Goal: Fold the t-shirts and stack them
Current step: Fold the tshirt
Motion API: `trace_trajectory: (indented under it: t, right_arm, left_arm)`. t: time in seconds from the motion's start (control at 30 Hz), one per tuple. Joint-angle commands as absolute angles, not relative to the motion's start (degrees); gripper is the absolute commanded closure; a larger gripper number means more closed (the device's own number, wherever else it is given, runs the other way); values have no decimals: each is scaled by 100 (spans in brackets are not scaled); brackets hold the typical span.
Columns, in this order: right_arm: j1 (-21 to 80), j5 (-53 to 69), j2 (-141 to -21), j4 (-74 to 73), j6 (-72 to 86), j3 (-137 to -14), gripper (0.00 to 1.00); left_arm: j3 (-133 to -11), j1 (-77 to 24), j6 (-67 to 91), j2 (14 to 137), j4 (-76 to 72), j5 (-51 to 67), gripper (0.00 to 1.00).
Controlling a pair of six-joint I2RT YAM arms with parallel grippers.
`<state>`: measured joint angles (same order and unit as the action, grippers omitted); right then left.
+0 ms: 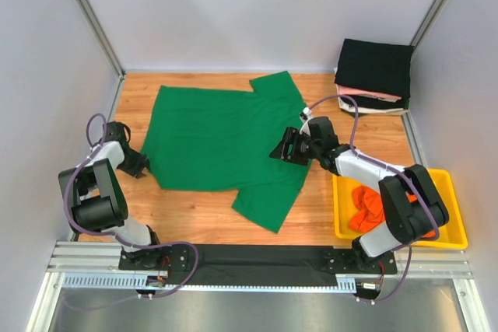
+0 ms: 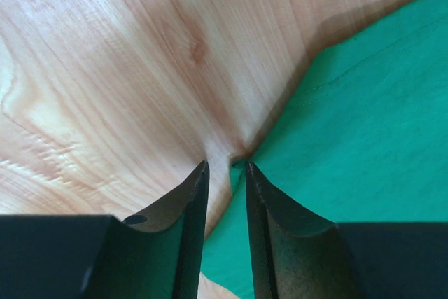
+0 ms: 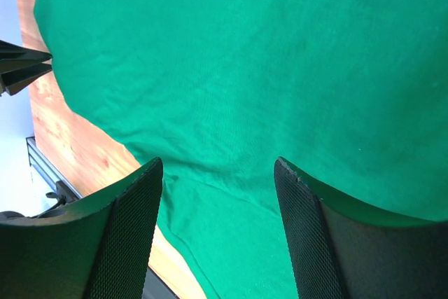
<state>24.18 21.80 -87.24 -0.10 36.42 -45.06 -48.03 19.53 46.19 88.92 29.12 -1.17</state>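
Note:
A green t-shirt (image 1: 222,139) lies spread flat on the wooden table, one sleeve pointing to the back right and one to the front. My left gripper (image 1: 141,164) sits low at the shirt's left hem corner. In the left wrist view its fingers (image 2: 226,164) stand a narrow gap apart, the shirt's corner (image 2: 336,145) lies right at their tips, and nothing is pinched. My right gripper (image 1: 285,148) hovers over the shirt's right side. It is wide open (image 3: 218,162) above the green cloth (image 3: 252,68).
A stack of folded shirts (image 1: 375,74), black on top, sits at the back right corner. A yellow bin (image 1: 453,219) holding an orange garment (image 1: 366,206) stands at the front right. Grey walls enclose the table on three sides.

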Motion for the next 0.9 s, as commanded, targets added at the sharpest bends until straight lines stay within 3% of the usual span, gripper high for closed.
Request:
trace_trajectory:
  t: [0.0, 0.17, 0.87]
  right_arm:
    - [2400, 2259, -8763, 325, 3639, -4535, 34]
    - [2408, 2285, -8745, 404, 3639, -4491, 35]
    - [2408, 2382, -8938, 360, 3665, -4614, 35]
  left_arm:
    - [-4685, 1978, 4702, 8886, 2655, -237, 66]
    - [-4474, 1986, 4807, 8500, 2689, -483, 72]
    - [-4403, 1767, 4834, 8622, 2408, -562, 71]
